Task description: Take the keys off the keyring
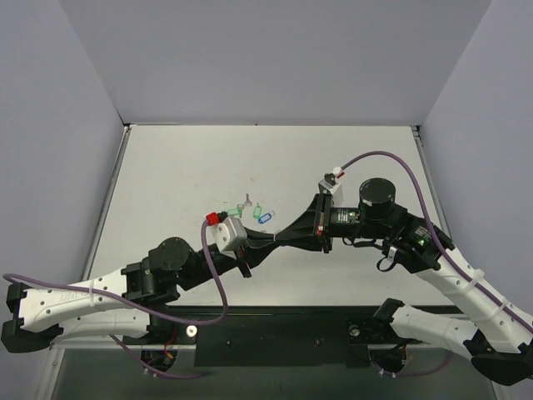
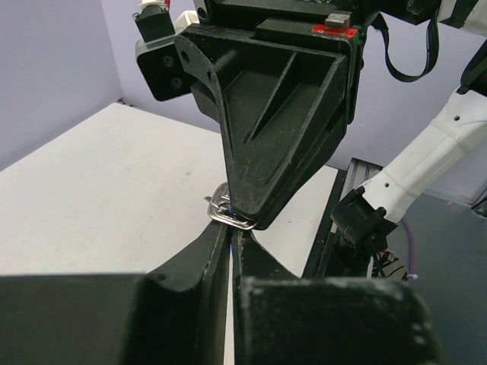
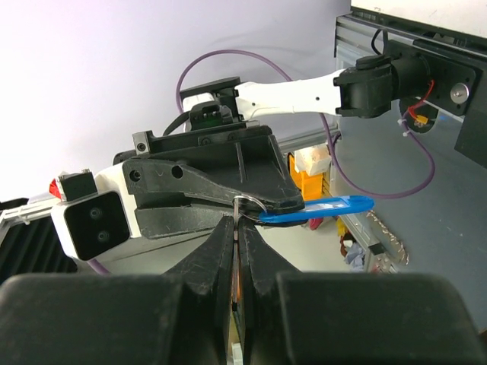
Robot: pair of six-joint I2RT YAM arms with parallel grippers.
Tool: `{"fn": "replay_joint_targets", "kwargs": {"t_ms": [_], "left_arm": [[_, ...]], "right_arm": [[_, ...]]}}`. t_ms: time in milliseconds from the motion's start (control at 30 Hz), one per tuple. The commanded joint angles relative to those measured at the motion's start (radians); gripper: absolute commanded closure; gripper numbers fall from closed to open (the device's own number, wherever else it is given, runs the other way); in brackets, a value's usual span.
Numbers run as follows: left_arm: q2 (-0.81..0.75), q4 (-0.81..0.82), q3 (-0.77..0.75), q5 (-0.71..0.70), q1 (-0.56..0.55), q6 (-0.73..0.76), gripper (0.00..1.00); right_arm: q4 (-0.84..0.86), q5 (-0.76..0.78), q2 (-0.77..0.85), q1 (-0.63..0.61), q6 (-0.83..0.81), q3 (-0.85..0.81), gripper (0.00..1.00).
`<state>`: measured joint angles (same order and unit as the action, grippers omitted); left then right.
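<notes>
Key (image 3: pixel 251 204), edge-on below keyring with glossy oblong blue tag (image 3: pixel 319 209) at 3 o'clock, pinched in shut right gripper (image 3: pixel 237 222): right wrist's view. Left wrist, tag hidden: silver wire keyring at 12 o'clock of narrowed left gripper (image 2: pixel 232 234), grip unclear.

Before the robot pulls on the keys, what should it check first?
1. Right hand shut on the key: ok.
2. Blue tag hanging free in the air: ok.
3. Left hand really gripping the keyring: cannot tell.
4. Clear sight of the keys: not ok, both hands hide most of them.
5. Green tags on the table, apart from both hands: ok.
</notes>
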<state>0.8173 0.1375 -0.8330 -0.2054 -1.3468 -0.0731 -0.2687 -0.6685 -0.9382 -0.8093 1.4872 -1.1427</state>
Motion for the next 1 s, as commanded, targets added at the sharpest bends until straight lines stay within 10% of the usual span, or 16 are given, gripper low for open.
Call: {"fn": "replay_joint_targets", "kwargs": {"t_ms": [0,967], "left_arm": [[-0.02,0.031,-0.066,0.012,-0.002,0.021,0.92],[-0.102,-0.168,-0.15,0.149,-0.003,-0.062,1.0]], "right_arm": [[0.059,-0.037,0.006,-0.011,-0.005,-0.043,1.0],[0.045,-0.125,0.038,-0.011,-0.097,-0.025,1.0]]}}
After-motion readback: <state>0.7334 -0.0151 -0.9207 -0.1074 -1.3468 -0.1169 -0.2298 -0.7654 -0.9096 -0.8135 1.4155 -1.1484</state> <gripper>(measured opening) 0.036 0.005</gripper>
